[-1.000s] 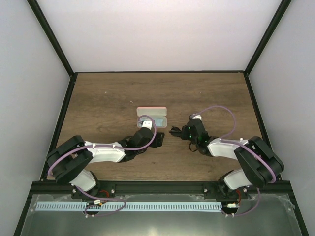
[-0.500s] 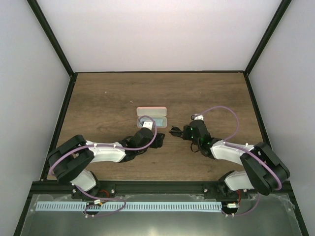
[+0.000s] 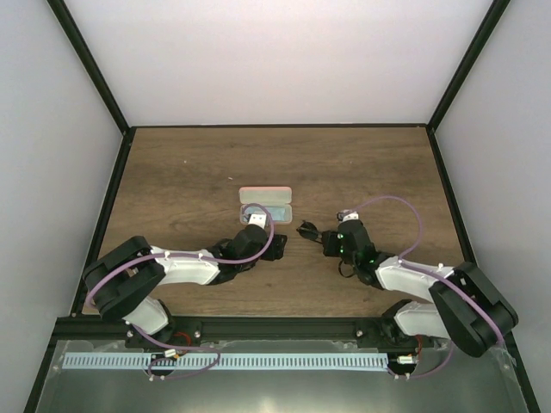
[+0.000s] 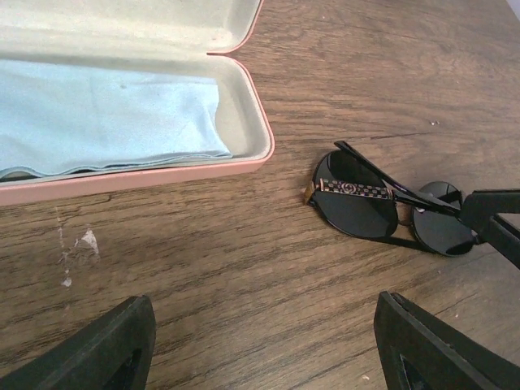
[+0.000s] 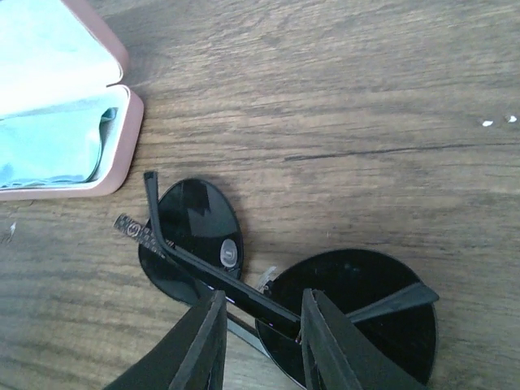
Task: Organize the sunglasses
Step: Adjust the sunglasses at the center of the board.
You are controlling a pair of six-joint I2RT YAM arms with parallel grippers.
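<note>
The sunglasses (image 3: 306, 230) lie folded on the wooden table, just right of the open pink case (image 3: 265, 205). In the right wrist view their dark lenses (image 5: 195, 219) and a slim temple arm lie under my right gripper (image 5: 260, 301). Its fingers stand a little apart, astride that temple arm, low over the frame. My left gripper (image 4: 260, 305) is wide open and empty, hovering over bare wood in front of the case, with the sunglasses (image 4: 357, 203) ahead of it to the right. The two grippers (image 3: 280, 245) (image 3: 320, 237) face each other.
The case (image 4: 162, 175) lies open with a light blue cloth (image 4: 106, 114) inside its tray; its corner and the cloth also show in the right wrist view (image 5: 122, 146). Black frame posts and white walls edge the table.
My right arm has drawn back toward the right and near side, while the sunglasses stay in place beside the case. The left arm has barely moved.
</note>
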